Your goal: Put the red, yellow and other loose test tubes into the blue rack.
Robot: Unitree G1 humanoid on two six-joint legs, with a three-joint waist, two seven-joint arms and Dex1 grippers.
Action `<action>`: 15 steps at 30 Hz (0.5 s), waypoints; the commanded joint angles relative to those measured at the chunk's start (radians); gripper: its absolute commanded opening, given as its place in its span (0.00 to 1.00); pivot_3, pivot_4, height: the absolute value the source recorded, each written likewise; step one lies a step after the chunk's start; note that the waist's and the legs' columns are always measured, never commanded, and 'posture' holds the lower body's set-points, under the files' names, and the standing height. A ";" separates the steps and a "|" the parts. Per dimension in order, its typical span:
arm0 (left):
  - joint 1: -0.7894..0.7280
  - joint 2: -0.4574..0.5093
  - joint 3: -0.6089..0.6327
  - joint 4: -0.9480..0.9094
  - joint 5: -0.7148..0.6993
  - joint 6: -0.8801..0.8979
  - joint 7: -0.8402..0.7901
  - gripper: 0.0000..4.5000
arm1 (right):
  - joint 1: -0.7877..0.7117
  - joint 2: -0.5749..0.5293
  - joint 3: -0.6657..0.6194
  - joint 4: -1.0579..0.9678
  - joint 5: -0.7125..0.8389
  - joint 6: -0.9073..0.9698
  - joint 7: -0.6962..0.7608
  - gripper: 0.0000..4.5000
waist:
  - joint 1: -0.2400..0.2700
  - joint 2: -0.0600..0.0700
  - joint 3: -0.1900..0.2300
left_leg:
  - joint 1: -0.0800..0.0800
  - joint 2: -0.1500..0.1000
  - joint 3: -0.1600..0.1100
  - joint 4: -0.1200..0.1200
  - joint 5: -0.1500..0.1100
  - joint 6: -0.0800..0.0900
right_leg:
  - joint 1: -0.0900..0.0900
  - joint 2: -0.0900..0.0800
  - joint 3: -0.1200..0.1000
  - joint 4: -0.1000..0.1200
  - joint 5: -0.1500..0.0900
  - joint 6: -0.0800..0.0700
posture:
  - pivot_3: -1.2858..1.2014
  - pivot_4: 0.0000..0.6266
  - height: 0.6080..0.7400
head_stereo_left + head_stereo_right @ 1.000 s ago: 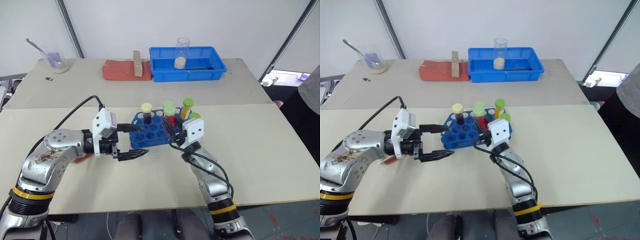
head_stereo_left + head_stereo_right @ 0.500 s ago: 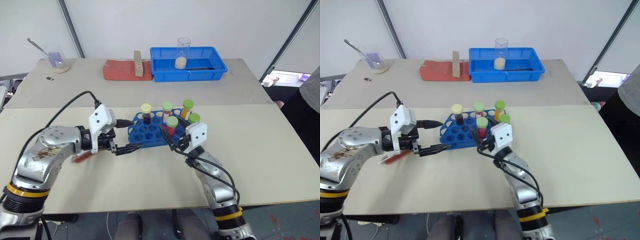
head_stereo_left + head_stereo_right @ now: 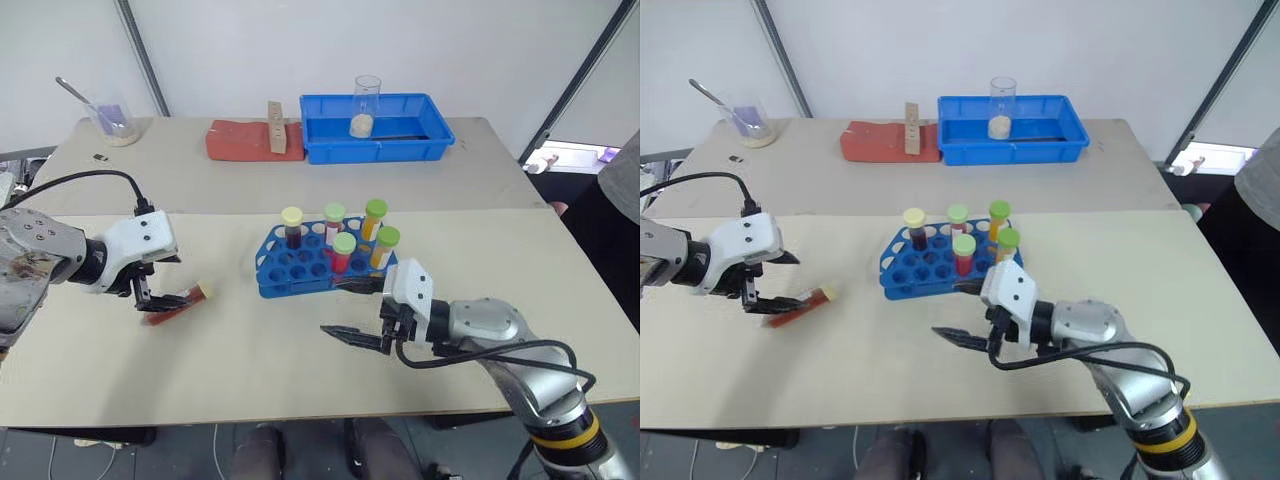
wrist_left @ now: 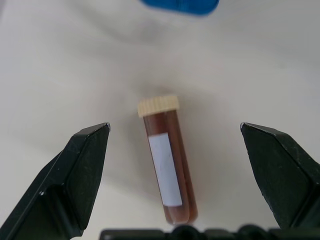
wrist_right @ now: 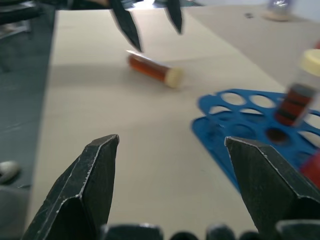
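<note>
— So, the left gripper (image 4: 172,165)?
— Jaws wide apart, straddling the dark red-brown tube (image 4: 166,165), gripping nothing. That tube lies flat on the table (image 3: 250,370), long axis between the fingers, pale-yellow cap pointing away toward the blue rack (image 3: 300,268).
— And the right gripper (image 3: 355,312)?
— Spread too, empty, just in front of that rack.

This looks like a lab bench: capped sample tubes (image 3: 344,250) stand in a blue rack (image 3: 300,270) on a plain table (image 3: 300,380), with a glass beaker (image 3: 365,105) in a blue bin (image 3: 430,135) and another beaker with a spoon (image 3: 112,120) behind.
</note>
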 commanded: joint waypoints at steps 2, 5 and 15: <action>-0.035 -0.029 -0.058 0.068 0.087 -0.011 -0.012 1.00 | -0.048 -0.014 -0.008 -0.052 0.082 0.084 0.026 0.84 | 0.004 0.000 0.000 | -0.001 0.000 0.000 0.000 0.000 0.000 | 0.000 0.000 0.000 0.000 0.000 0.001 | 0.52 0.24 1.00; -0.042 -0.077 -0.103 0.121 0.137 -0.012 -0.007 1.00 | -0.046 -0.027 -0.018 -0.055 0.108 0.100 0.042 0.84 | 0.008 0.000 0.000 | -0.002 0.000 0.000 0.000 0.000 0.001 | 0.000 0.000 0.000 0.000 -0.001 0.001 | 0.52 0.24 1.00; -0.112 -0.190 -0.177 0.243 0.254 -0.047 -0.016 1.00 | -0.026 -0.027 -0.046 -0.062 0.158 0.101 0.033 0.84 | 0.022 -0.001 0.000 | -0.002 0.000 0.000 0.003 0.000 0.001 | 0.000 0.000 0.000 0.001 0.000 0.003 | 0.52 0.24 1.00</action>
